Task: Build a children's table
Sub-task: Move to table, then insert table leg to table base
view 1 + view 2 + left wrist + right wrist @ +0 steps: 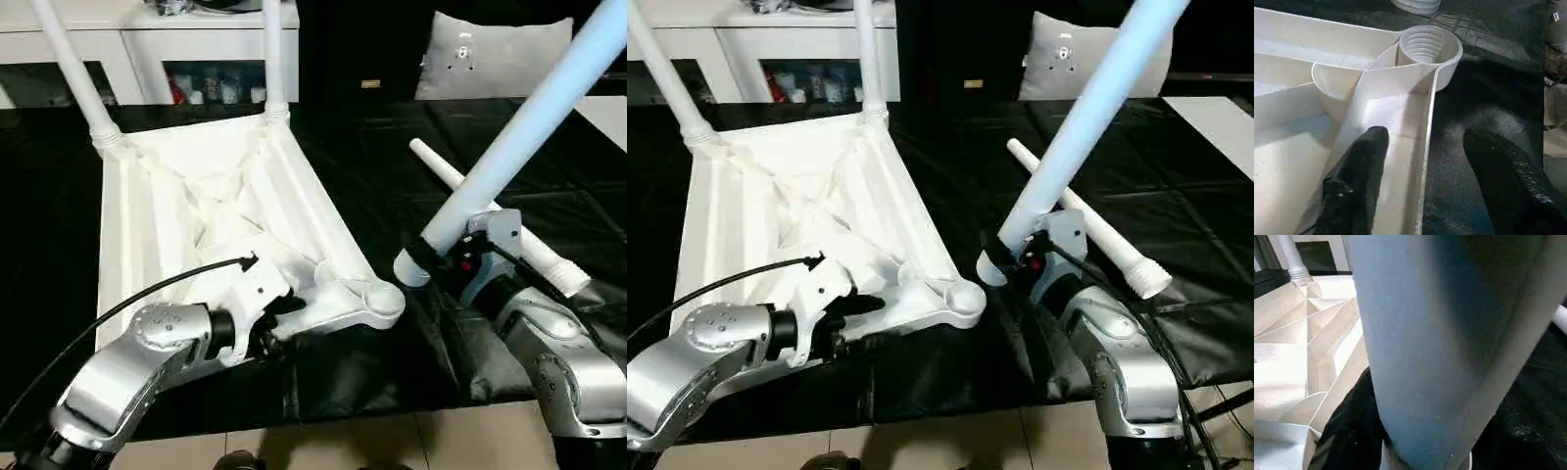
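Note:
The white tabletop (196,206) lies upside down on the black work table, ribbed underside up. Two legs (73,69) stand in its far corner sockets. The near right socket (377,299) stands empty, its threaded inside in the left wrist view (1425,44). My left gripper (1425,142) is open astride the tabletop's near rim, one finger (1359,166) inside and the other over the black cloth. My right gripper (446,257) is shut on a third leg (529,127), held tilted with its lower end just right of the empty socket. A fourth leg (509,230) lies on the cloth behind it.
A white shelf unit (147,39) and a grey cushion (490,59) stand beyond the work table's far edge. A black cable (147,294) arcs over my left forearm. The table's front edge (392,401) runs just under both forearms, with floor below.

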Available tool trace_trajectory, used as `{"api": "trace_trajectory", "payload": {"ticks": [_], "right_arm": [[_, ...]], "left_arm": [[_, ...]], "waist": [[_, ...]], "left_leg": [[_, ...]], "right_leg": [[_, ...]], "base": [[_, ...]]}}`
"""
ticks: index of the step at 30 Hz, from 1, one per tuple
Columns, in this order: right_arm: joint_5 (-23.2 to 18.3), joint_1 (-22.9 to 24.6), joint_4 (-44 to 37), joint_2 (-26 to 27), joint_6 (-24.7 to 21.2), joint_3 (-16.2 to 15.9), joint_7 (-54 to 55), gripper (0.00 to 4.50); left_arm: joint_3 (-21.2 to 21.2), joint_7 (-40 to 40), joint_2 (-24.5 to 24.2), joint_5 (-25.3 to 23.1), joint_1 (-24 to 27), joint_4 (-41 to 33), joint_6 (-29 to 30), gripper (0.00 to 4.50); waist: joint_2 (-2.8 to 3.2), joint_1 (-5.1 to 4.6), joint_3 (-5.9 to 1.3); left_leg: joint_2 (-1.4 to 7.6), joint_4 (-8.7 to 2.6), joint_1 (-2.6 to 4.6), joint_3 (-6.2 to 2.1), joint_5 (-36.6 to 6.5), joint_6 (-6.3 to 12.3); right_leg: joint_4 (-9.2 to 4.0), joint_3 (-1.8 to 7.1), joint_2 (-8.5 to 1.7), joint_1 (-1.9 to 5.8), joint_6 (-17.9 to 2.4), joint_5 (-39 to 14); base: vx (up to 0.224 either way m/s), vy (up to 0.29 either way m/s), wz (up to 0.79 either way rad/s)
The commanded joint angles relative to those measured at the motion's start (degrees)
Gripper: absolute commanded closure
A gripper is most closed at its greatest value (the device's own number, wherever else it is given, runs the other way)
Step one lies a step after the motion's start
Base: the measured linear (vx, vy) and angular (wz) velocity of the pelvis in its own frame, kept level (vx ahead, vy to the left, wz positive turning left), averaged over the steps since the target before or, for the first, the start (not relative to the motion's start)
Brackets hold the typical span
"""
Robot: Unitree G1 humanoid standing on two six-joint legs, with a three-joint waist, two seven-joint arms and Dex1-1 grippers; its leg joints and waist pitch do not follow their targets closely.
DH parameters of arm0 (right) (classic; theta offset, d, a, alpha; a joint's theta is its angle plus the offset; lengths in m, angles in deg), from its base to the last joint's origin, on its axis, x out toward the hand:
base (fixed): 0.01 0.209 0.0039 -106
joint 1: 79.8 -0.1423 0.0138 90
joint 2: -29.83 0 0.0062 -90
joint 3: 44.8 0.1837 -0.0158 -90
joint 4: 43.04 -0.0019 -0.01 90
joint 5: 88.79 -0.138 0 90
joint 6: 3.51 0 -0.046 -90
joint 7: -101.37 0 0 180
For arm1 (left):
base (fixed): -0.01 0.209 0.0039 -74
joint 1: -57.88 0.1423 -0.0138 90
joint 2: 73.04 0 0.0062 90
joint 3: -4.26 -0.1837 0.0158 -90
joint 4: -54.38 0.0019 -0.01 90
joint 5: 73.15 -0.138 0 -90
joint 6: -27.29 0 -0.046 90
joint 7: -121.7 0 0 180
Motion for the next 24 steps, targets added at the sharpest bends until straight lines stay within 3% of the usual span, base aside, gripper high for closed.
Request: {"api": "trace_trajectory", "payload": {"ticks": [1, 4, 9, 17, 21, 24], "right_arm": [[0.1, -0.2, -0.4, -0.3, -0.3, 0.1, 0.3, 2.61], [0.2, -0.5, -0.4, -0.4, -0.9, -0.4, 0.1, 2.61], [0.3, -0.2, -1.2, -0.9, -1.4, -1.0, -0.2, 2.61], [0.0, -0.4, -1.4, -0.7, -2.0, -1.6, -0.7, 2.61], [-1.6, -0.4, -1.7, 0.5, -1.4, -0.9, -1.0, 2.61], [-0.6, -0.6, -1.4, 0.2, 0.2, -1.7, -1.5, 2.61]], "left_arm": [[-1.2, 0.3, 0.1, -1.0, -1.1, 1.4, 0.3, 1.95], [-2.8, 0.8, 0.7, -2.4, -2.9, 4.2, -0.7, 2.19], [-6.3, 2.1, 1.4, -4.3, -6.1, 8.3, -1.4, 2.57], [-8.4, 2.5, 1.1, -6.4, -7.6, 9.9, -1.9, 3.12], [-9.0, 2.4, 1.1, -7.2, -8.1, 10.2, -2.2, 3.46], [-9.5, 2.0, 1.0, -8.5, -8.9, 11.1, -3.5, 3.69]], "waist": [[0.31, 0.13, -3.40], [0.59, 0.13, -3.55], [0.46, 0.24, -3.78], [0.31, 0.25, -3.64], [0.37, 0.26, -3.67], [0.29, 0.34, -3.80]], "left_leg": [[2.48, -4.24, 0.14, 0.05, -3.6, 1.40], [2.46, -4.22, 0.06, -0.03, -3.5, 1.10], [2.45, -4.14, 0.03, -0.02, -2.5, 0.93], [2.54, -4.28, -0.02, 0.08, -3.5, 1.21], [2.60, -4.28, 0.00, 0.06, -3.4, 1.23], [2.64, -4.24, 0.02, 0.06, -2.8, 1.33]], "right_leg": [[-4.53, 2.69, -3.75, 2.66, -12.3, 0.5], [-4.44, 2.65, -3.78, 2.85, -12.4, 1.3], [-4.30, 2.71, -3.88, 3.03, -12.5, 3.0], [-4.65, 2.68, -3.99, 3.06, -12.4, 0.1], [-4.58, 2.67, -4.05, 2.99, -12.8, 0.7], [-4.46, 2.63, -3.95, 3.00, -12.8, 1.6]], "base": [[0.000, 0.000, 0.00], [0.000, 0.000, 0.00], [0.000, 0.000, 0.00], [0.000, 0.000, 0.00], [0.000, 0.000, 0.00], [0.000, 0.000, 0.00]]}}
